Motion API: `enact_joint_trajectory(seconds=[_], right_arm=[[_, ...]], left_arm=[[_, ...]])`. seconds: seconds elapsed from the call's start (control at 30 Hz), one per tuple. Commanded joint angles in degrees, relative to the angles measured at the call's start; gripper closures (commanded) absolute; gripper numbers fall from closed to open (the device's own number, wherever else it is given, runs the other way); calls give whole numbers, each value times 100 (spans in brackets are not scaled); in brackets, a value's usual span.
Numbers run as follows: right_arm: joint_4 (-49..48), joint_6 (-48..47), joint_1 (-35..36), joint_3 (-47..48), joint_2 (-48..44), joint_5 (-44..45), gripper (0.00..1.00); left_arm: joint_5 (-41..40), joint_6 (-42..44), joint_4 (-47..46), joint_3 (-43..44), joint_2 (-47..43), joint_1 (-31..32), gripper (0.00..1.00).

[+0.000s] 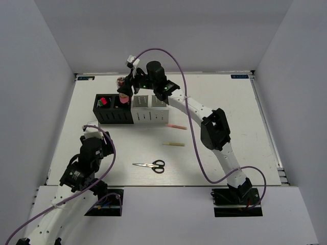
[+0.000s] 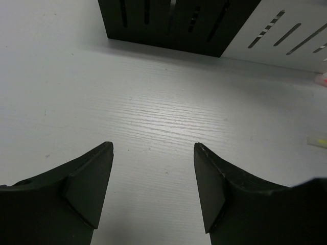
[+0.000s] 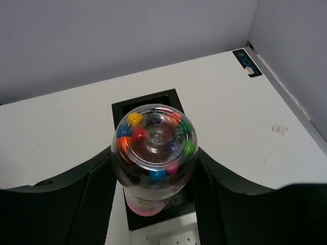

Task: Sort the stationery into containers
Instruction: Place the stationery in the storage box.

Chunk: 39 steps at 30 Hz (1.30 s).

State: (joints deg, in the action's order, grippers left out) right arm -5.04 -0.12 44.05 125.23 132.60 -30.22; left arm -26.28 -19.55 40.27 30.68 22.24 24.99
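Coloured beads in tube: wrist only

My fingers are black; the tube clear, pink-ended, its beads many-coloured; the holders black and white, slotted.

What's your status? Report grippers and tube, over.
Left gripper open, empty. Right gripper shut on clear tube, pink end down over black holder. Scissors, pink pen, yellow pencil on table. Nothing blocking.

- joined two-black, two-white slotted holders: upright row
- clear pink-ended tube: pink end down, over second black holder
- black-handled scissors, thin pink pen, thin yellow pencil: flat, outside holders
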Motion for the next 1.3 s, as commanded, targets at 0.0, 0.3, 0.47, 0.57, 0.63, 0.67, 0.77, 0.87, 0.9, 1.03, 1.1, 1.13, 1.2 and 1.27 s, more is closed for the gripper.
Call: enact_joint_trajectory(seconds=[0.0,0.3,0.47,0.57,0.63,0.67,0.77,0.87,0.9,1.03,1.1,1.13,1.2,1.27], right_arm=[[-1210,320,77,528,222,-46,100],[-1369,47,148,107,478,139,100],[-1324,-330,165,-113,504,156,76],[-1254,-453,174,-148,530,279,65],[-1245,-497,165,-200,531,306,59],[-1245,-515,156,-218,513,332,51],[-1219,-594,148,-315,434,332,37],[-1184,-586,148,-472,215,315,33],[-1175,-568,147,-534,110,280,32],[-1017,-621,147,-727,-163,236,30],[-860,-551,156,-833,-418,270,47],[-650,-429,121,-842,-497,306,58],[-115,-366,121,-807,-891,376,100],[711,-515,121,-798,-1296,814,100]], left_arm=[[-96,-14,-11,-9,-35,32,26],[-79,-22,-11,-18,-71,23,26],[-26,-31,-2,-9,0,23,26],[-26,-22,-2,-18,0,32,26],[-35,-31,-11,-27,-35,23,26],[-35,-23,-11,-9,8,23,26],[-44,-22,-11,-27,8,32,26],[-35,-23,-19,-9,8,23,26],[-35,-22,-2,-26,17,23,26],[0,-40,-19,-27,35,41,36],[35,-23,-54,-53,70,23,54],[149,-22,-63,-62,87,14,71],[394,48,-81,-36,227,15,85],[833,117,-116,-9,350,23,96]])
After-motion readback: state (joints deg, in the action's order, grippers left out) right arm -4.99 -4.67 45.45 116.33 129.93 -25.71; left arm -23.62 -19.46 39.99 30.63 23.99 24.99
